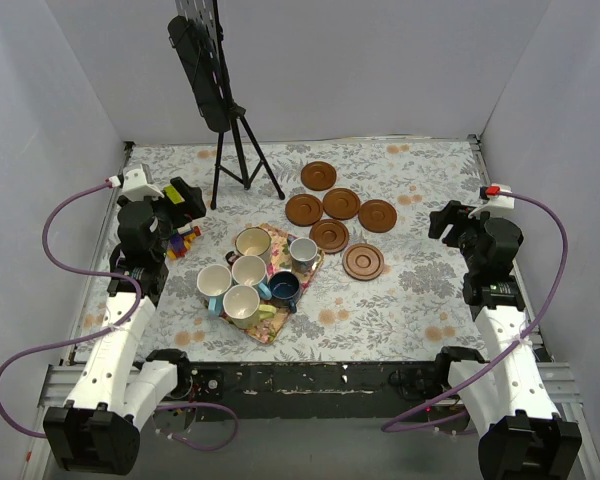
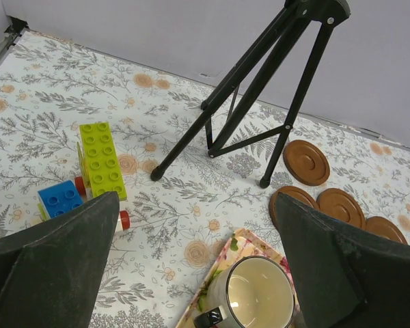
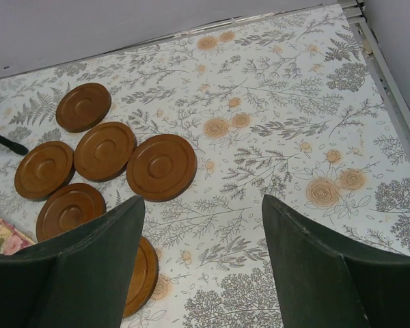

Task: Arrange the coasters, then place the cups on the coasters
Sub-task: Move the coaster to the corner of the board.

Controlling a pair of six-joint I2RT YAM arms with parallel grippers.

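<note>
A: state of the grippers?
B: left gripper (image 2: 196, 201) spread wide, nothing in it, hanging over the left side of the worktop (image 1: 420, 290). right gripper (image 3: 203, 201) also wide, also holding nothing, over the right side
A: where's the work?
B: 6 coasters (image 1: 341, 203) bunched just past the worktop's middle, toward the far edge, some touching each other. 6 cups (image 1: 250, 271) packed tight on the floral mat (image 1: 265, 330), left of centre, toward the near edge
A: handling?
B: coasters look like stiff wood, light, very flat. little to pinch from above, so I'd take 1 across its raised rim at an outer edge of the bunch. cups are glazed ceramic: slick, chippable, heavier. grab 1 wall at the lip, outer cups first, as handles point all ways
A: surface?
B: printed cloth, probably some drag, could ruck up if a coaster is slid
A: room?
B: pale walls (image 1: 380, 70) on 3 sides. tripod (image 1: 242, 150) stands near the far edge, left of the coasters. toy blocks (image 2: 99, 160) by the left edge. free space is on the right half
</note>
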